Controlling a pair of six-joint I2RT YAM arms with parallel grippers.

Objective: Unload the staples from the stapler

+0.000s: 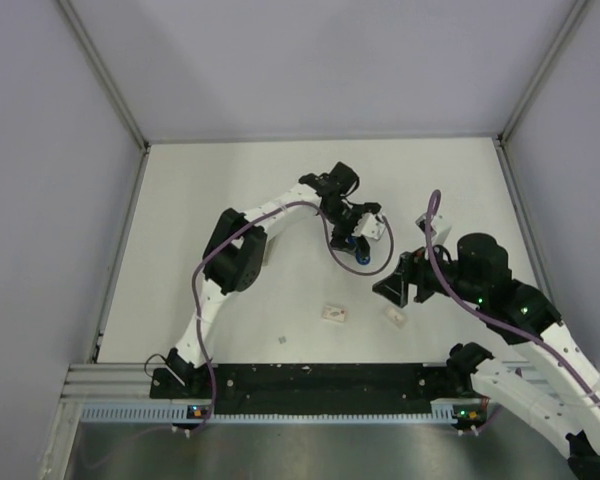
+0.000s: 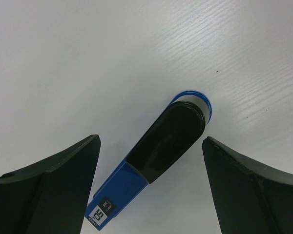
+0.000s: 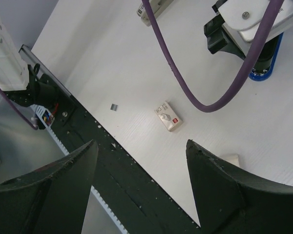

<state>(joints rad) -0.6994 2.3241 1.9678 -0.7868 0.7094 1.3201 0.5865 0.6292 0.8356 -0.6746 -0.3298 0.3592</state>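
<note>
The blue stapler point(image 2: 136, 178) with its dark top lies flat on the white table, running diagonally between my left gripper's fingers point(image 2: 63, 180). My left gripper point(image 2: 151, 141) is open, straddles the stapler from above, and neither finger touches it. In the top view the stapler point(image 1: 361, 253) peeks out under the left gripper point(image 1: 357, 238) at mid table. My right gripper point(image 1: 392, 288) is open and empty, hovering to the right of and nearer than the stapler. In the right wrist view the right gripper point(image 3: 141, 144) hangs over the table's near edge, and a blue end of the stapler point(image 3: 264, 68) shows at top right.
A small beige staple box point(image 1: 334, 314) point(image 3: 168, 116) lies nearer than the stapler. A small white object point(image 1: 395, 317) point(image 3: 229, 158) lies below the right gripper. A tiny grey staple strip point(image 1: 283, 341) point(image 3: 114, 107) sits near the black rail point(image 1: 310, 378). A purple cable point(image 3: 185, 83) loops above the table.
</note>
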